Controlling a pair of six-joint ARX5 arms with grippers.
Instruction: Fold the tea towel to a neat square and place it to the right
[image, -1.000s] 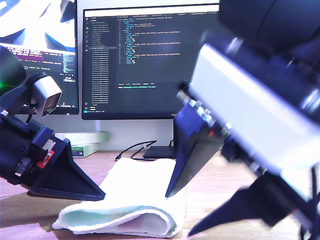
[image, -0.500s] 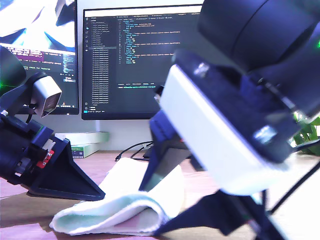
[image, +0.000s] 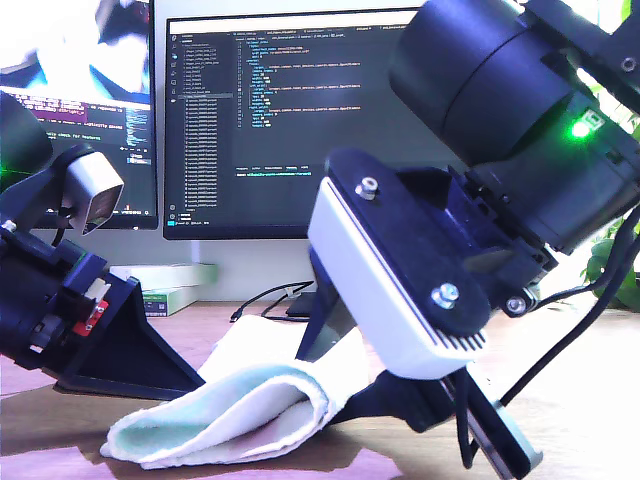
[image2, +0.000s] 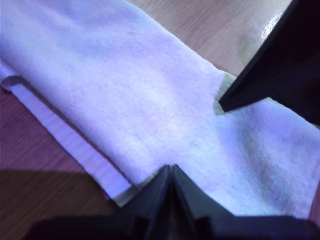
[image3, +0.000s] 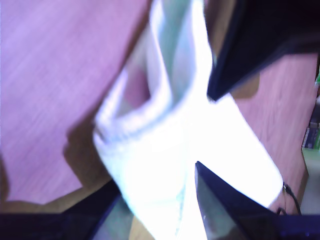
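The tea towel (image: 240, 410) lies on the wooden table, white and fluffy with a mint tint, doubled over into a loose fold. My second gripper (image: 335, 385) fills the exterior view's right, close to the camera. It is open around the towel's raised folded end (image3: 175, 125), which passes between its fingers (image3: 215, 200). My first gripper (image: 195, 385) comes in from the exterior view's left, shut, its joined tips (image2: 172, 170) resting at the edge of the flat towel (image2: 150, 100). Whether cloth is pinched there is unclear. The second gripper's finger (image2: 270, 75) presses the cloth nearby.
Two lit monitors (image: 290, 120) stand behind the table. Flat boxes (image: 170, 285) and a black cable (image: 270, 300) lie at the back. Bare wood (image: 590, 400) shows at the exterior view's right, with a plant (image: 612, 260) at that edge.
My second arm has swung toward the exterior view's left, pushing the towel's end up and over so the fold bulges higher. The first arm has stayed put.
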